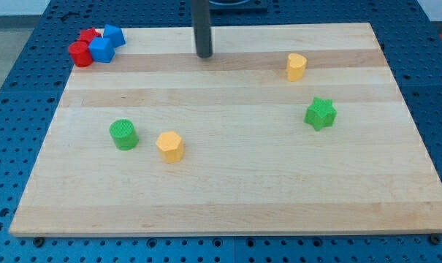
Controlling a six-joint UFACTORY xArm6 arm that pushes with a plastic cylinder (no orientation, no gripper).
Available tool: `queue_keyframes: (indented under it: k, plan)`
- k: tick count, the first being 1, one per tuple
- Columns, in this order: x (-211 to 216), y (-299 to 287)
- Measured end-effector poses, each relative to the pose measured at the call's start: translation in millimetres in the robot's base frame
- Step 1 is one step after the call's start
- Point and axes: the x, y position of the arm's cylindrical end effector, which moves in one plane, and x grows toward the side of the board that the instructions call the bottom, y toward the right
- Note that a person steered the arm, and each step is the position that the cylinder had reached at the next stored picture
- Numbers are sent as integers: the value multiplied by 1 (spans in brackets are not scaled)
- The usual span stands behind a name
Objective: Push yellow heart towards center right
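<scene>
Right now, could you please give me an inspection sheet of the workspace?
Surface: pale wooden board, flat, on a blue perforated base.
Job's things: yellow heart block, toward the view's upper right, standing alone.
Clutter: yellow hexagonal block and green cylinder block at the view's lower left; green star block below the heart; red and blue blocks clustered in the top left corner.
Grippers: none; my tip is left of the heart, well apart.
Cables: nothing seen.
Surroundings: nothing else clearly seen.
</scene>
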Motion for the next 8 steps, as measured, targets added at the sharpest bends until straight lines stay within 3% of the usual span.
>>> queue_keyframes:
  k: [2, 8]
  plan:
    - [0, 50]
    - [20, 126]
